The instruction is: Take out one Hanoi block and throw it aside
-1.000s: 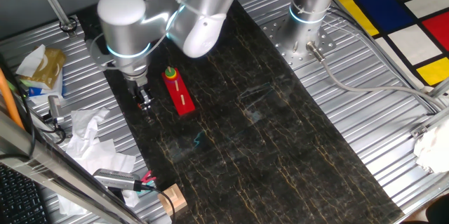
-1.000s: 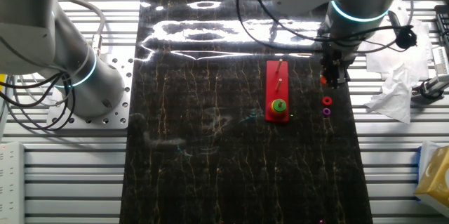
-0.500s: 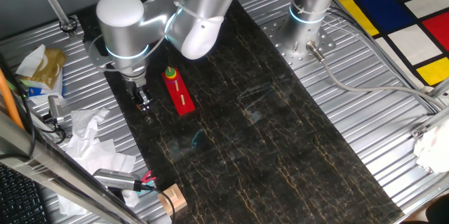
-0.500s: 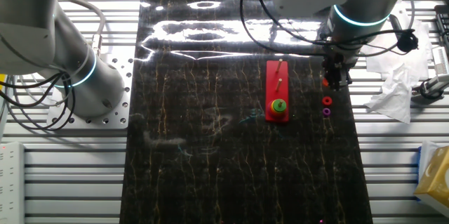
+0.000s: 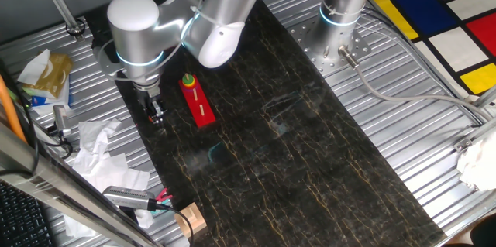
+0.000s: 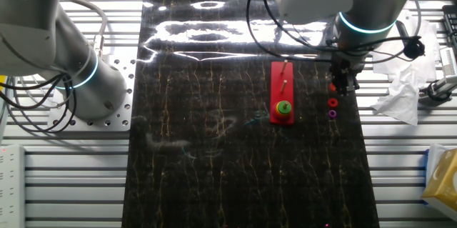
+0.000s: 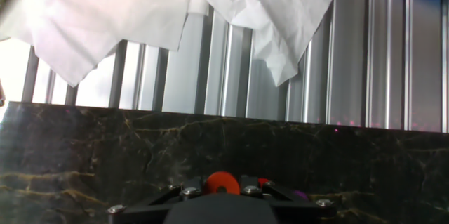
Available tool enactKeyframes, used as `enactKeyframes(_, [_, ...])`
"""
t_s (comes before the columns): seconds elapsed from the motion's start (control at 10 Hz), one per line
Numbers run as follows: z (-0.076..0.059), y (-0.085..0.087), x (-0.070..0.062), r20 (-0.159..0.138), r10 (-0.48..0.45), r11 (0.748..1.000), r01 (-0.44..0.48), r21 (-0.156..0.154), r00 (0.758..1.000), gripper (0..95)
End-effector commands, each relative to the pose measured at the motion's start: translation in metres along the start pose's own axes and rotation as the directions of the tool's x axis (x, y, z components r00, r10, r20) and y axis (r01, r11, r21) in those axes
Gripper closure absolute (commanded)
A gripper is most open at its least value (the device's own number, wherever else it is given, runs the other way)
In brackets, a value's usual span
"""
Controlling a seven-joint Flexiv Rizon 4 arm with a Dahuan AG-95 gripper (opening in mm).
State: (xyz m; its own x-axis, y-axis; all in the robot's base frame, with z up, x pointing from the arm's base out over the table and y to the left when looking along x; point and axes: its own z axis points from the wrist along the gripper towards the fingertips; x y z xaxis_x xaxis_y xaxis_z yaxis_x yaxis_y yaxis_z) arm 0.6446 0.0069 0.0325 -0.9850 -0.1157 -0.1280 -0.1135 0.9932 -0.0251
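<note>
Gripper (image 6: 344, 85): held low over the dark mat (image 6: 214, 149), off the long side of the red peg board (image 6: 280, 92); an orange-red piece is seen at its fingertips, but whether the fingers are clamped on it cannot be told.
Hanoi block (image 7: 222, 182): seen in the hand view as an orange-red disc right at the fingertips.
Loose rings: a red ring (image 6: 333, 103) and a purple ring (image 6: 332, 114) are lying on the mat just beside the gripper.
Peg board stack: a green and yellow stack (image 6: 284, 108) is carried at one end of the board.
Surroundings: crumpled white paper (image 7: 175, 13) is spread on the ribbed metal table (image 7: 351, 62) beyond the mat's edge.

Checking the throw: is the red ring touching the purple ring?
Apart. The other fixed view shows dark mat between the red ring and the purple ring.
</note>
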Motion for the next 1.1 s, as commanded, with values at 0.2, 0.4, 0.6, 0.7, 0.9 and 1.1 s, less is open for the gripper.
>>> enactKeyframes(0.2, [0.0000,-0.0002,-0.0005,0.006,0.007,1.000,-0.007,-0.021,1.000,95.0])
enactKeyframes(0.4, [0.0006,-0.0003,-0.0006,0.008,0.017,0.999,-0.017,-0.035,1.000,95.0])
enactKeyframes(0.6, [0.0013,0.0001,-0.0009,0.009,0.027,0.999,-0.026,-0.047,1.000,95.0])
enactKeyframes(0.7, [0.0019,0.0005,-0.0011,0.010,0.032,0.998,-0.031,-0.052,0.999,95.0])
enactKeyframes(0.9, [0.0043,0.0034,-0.0021,0.011,0.038,0.998,-0.038,-0.054,0.999,95.0])
enactKeyframes(1.1, [0.0056,0.0058,-0.0026,0.012,0.039,0.998,-0.038,-0.055,0.999,95.0])
